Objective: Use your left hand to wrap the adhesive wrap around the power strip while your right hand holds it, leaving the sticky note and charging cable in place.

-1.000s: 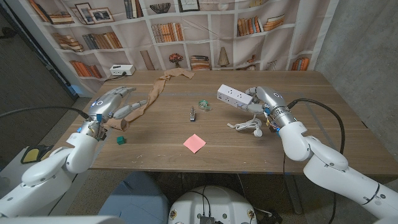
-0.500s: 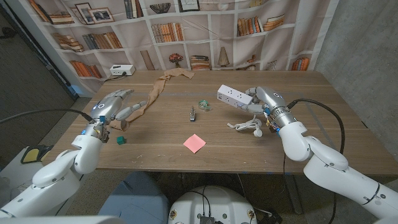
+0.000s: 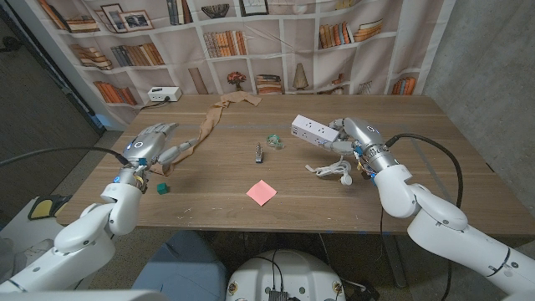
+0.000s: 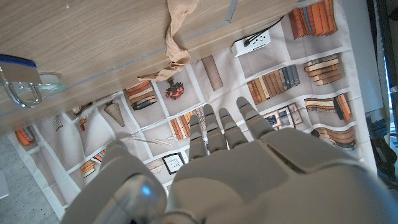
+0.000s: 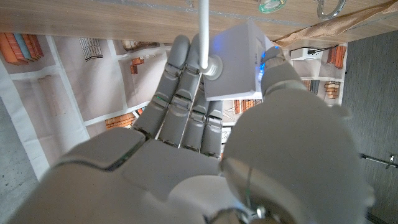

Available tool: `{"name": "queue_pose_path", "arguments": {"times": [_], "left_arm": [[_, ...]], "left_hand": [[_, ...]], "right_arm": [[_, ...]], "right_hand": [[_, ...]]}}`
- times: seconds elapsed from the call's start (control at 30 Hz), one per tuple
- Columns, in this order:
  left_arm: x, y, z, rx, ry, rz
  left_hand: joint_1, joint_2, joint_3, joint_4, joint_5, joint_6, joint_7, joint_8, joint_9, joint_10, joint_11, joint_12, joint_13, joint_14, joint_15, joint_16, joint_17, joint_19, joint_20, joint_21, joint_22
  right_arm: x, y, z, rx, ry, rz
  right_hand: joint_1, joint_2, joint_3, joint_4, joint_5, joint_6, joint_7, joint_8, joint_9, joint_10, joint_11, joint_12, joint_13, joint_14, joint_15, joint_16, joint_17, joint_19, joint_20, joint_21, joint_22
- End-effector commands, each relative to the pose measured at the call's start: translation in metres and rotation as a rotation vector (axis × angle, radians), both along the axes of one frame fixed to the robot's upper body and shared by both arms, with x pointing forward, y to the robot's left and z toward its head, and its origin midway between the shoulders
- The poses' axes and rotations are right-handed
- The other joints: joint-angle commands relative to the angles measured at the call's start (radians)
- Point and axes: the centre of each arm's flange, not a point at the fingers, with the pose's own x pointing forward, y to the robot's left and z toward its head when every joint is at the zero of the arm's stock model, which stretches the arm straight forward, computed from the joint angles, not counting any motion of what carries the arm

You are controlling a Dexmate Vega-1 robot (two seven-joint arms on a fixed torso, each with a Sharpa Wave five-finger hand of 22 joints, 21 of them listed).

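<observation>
The white power strip [image 3: 315, 130] is lifted off the table. The tan wrap [image 3: 203, 129] lies stretched out (rumpled at the far end).

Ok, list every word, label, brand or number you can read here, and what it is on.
No text can be read.
Book spines on the printed bookshelf backdrop: too small and blurred.
Power strip, gripped by the right hand: no legible marking.
Sticky note: blank.
</observation>
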Motion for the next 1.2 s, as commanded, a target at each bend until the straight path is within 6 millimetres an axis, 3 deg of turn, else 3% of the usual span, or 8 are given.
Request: {"name": "queue_pose_path", "arguments": {"times": [0.03,0.23,0.47,1.2], "left_arm": [[-0.001,-0.003,-0.005,0.028,0.034,0.06],[0.001,-0.006,-0.007,0.011,0.057,0.1],[0.005,-0.01,-0.009,-0.01,0.096,0.128],[0.021,-0.023,-0.007,-0.141,0.109,0.206]], "left_hand": [[0.029,0.01,0.02,-0.016,-0.01,-0.02,-0.005,-0.001,0.002,-0.025,-0.005,-0.011,0.003,-0.01,0.004,-0.005,0.002,0.013,0.065,0.003,0.005],[0.047,0.016,0.032,-0.029,-0.016,-0.051,-0.012,-0.005,0.002,-0.049,-0.003,-0.02,0.004,-0.015,0.006,-0.004,0.002,0.046,0.085,0.016,0.009],[0.067,0.022,0.045,-0.041,-0.021,-0.084,-0.01,-0.008,0.003,-0.082,0.005,-0.03,0.005,-0.033,0.012,-0.008,0.003,0.061,0.088,0.019,0.011],[0.058,0.011,0.041,-0.04,-0.028,-0.116,-0.017,-0.006,0.003,-0.12,0.007,-0.036,0.008,-0.06,0.019,-0.008,0.006,0.06,0.091,0.015,0.012]], "right_arm": [[0.001,0.002,-0.001,-0.002,0.003,0.002],[0.002,0.003,-0.001,-0.004,0.007,0.003],[0.002,0.004,0.002,0.0,-0.004,0.003],[0.004,0.0,0.001,0.007,0.002,0.001]], "right_hand": [[0.157,0.164,0.026,0.004,0.002,0.079,-0.069,0.001,0.005,0.118,-0.112,0.041,0.086,0.081,-0.138,-0.002,0.004,-0.006,-0.048,0.011,-0.003],[0.156,0.164,0.027,0.005,0.002,0.079,-0.07,0.001,0.005,0.12,-0.112,0.041,0.085,0.082,-0.138,-0.004,0.007,-0.008,-0.048,0.016,-0.006],[0.156,0.163,0.028,0.004,0.002,0.079,-0.07,-0.001,0.006,0.12,-0.109,0.041,0.087,0.082,-0.138,-0.009,0.011,-0.011,-0.048,0.025,-0.011],[0.154,0.163,0.031,0.005,0.002,0.08,-0.07,-0.004,0.008,0.116,-0.11,0.038,0.087,0.086,-0.138,-0.019,0.022,-0.02,-0.051,0.048,-0.026]]}}
